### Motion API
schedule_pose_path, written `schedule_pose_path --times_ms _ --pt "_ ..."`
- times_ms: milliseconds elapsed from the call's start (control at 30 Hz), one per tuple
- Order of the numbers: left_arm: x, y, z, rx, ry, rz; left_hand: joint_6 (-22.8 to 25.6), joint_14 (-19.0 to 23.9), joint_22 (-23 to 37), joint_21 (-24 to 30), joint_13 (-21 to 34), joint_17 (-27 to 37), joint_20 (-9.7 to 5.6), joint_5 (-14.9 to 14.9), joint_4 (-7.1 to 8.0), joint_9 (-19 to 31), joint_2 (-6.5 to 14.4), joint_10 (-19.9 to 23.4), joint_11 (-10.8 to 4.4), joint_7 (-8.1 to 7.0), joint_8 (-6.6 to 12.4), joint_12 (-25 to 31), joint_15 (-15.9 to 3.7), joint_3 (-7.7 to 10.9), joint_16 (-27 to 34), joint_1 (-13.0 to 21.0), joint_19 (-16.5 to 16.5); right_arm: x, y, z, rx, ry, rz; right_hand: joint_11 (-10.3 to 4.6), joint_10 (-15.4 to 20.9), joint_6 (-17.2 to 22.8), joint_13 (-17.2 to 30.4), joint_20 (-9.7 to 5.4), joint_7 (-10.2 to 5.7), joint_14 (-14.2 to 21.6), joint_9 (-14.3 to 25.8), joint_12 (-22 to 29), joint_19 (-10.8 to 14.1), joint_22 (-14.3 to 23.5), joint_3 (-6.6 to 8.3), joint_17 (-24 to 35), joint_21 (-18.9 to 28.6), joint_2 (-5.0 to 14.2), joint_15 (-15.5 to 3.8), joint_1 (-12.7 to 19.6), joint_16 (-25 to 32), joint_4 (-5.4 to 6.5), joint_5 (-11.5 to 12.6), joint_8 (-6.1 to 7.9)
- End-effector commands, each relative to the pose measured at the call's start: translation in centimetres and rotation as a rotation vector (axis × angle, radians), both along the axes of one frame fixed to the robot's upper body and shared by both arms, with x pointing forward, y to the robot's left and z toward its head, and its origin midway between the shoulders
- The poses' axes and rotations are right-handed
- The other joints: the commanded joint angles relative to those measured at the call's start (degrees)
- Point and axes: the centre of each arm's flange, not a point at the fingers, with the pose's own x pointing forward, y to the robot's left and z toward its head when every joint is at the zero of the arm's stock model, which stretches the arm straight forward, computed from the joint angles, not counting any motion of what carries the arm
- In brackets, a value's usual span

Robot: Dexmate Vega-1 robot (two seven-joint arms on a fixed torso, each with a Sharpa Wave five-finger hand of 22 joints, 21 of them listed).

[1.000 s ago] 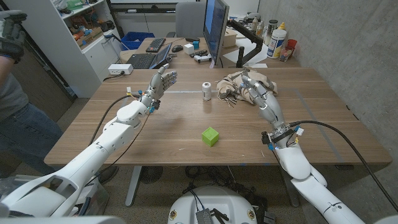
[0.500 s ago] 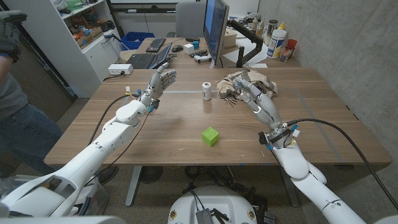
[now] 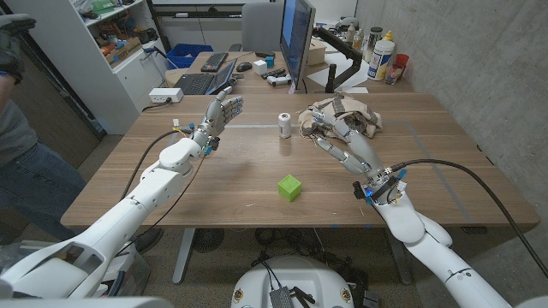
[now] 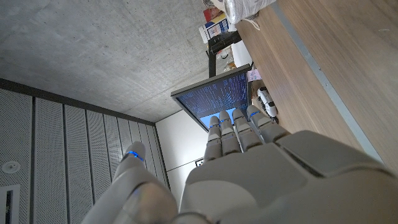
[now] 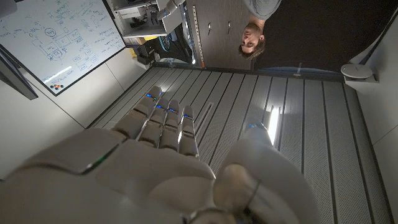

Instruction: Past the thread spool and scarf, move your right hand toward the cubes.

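Head view: the green cube [image 3: 289, 186] sits on the desk [image 3: 214, 184], near the front. It looks small, hard and light; pinch its flat sides. The right hand [image 3: 342, 144] holds nothing, fingers apart, beside the scarf [image 3: 355, 113] and thread spool [image 3: 284, 125].

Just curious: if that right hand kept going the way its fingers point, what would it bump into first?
Probably the thread spool. The right hand points toward the table's left far side, away from the scarf; height is unclear.
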Motion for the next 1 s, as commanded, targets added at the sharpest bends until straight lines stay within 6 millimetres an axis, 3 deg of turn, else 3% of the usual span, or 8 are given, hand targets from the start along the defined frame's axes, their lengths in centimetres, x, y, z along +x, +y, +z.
schedule_pose_path --times_ms 33,233,1000 --pt "-0.2 0.1 -0.1 -0.002 -0.001 -0.004 0.50 0.27 0.09 0.18 0.06 0.18 -1.67 0.23 -0.09 0.26 0.09 0.20 -0.34 -0.02 0.07 0.10 -0.01 -0.23 0.27 0.51 -0.15 -0.7 0.9 0.5 -0.097 -0.077 -0.057 -0.07 0.58 0.64 0.26 0.38 -0.56 0.14 0.12 0.05 -0.03 0.16 0.41 0.22 -0.37 0.27 -0.14 1.23 -0.29 -0.61 0.50 0.20" --pt "-0.2 0.1 -0.3 -0.008 0.003 -0.013 0.45 0.24 0.09 0.17 0.06 0.18 -1.66 0.32 -0.11 0.26 0.12 0.21 -0.29 -0.08 0.04 0.11 -0.02 -0.33 0.26 0.56 -0.17 -0.8 1.3 0.4 -0.124 -0.095 -0.072 -0.75 0.71 1.04 0.26 0.62 -1.06 -0.14 0.13 -0.10 -0.34 0.19 1.50 0.22 -0.74 1.71 -0.35 3.15 -0.50 -1.43 0.85 0.15" --pt "-0.7 0.5 -0.2 -0.009 -0.006 -0.019 0.56 0.28 0.09 0.13 0.06 0.18 -1.33 0.59 -0.15 0.27 0.21 0.19 0.08 0.12 0.05 0.10 0.58 -0.70 0.28 0.68 -0.34 -0.6 3.4 0.0 -0.230 -0.141 -0.166 -0.64 0.64 1.90 0.26 2.04 -2.09 -0.82 0.14 -0.42 -1.99 0.23 2.29 0.23 -1.66 2.26 0.28 5.11 -0.79 -2.59 0.81 0.08"
